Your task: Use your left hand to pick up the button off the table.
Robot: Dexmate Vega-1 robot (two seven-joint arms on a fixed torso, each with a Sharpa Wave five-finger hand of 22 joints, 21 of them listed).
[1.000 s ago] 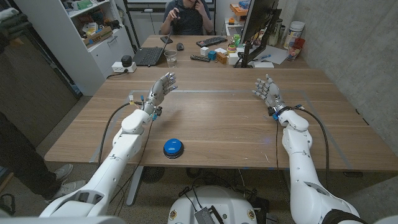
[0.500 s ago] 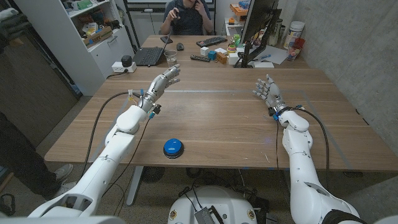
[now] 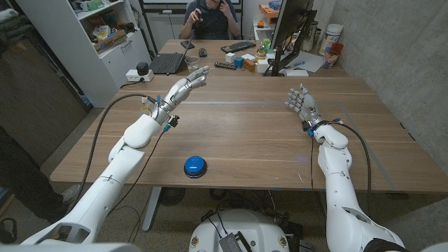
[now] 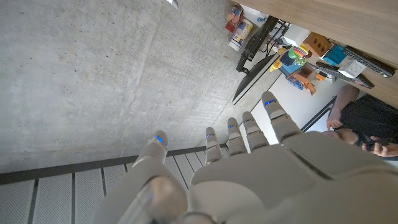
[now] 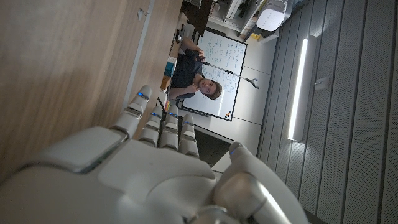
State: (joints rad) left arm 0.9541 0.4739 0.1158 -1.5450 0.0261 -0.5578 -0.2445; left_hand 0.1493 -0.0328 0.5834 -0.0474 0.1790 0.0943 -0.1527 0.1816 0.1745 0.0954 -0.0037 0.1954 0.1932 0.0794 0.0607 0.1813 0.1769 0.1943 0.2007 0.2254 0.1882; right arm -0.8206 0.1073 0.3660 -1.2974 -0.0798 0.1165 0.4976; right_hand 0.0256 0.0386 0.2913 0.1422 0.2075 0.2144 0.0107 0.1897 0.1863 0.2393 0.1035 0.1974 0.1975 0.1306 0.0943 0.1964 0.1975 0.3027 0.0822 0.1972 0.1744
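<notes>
The button [image 3: 194, 166], a round glossy blue dome, lies on the wooden table [image 3: 245, 133] near its front edge, well apart from both hands. The head view shows it along with both arms; the left wrist view instead shows the pale smooth palm of the left hand [image 4: 249, 168] against a grey concrete wall and a monitor [image 4: 255, 53]. In the head view the left hand [image 3: 183, 89] is raised over the table's far left part, fingers stretched out and apart, holding nothing. The right hand [image 3: 299, 102] stands at the far right with fingers spread upward, also holding nothing; the right wrist view shows its palm [image 5: 149, 168] beside the wood grain and a seated person [image 5: 193, 78] by a whiteboard. Compared with a second ago, the left arm has lifted and reached farther from the button, while the button and right hand have stayed put.
</notes>
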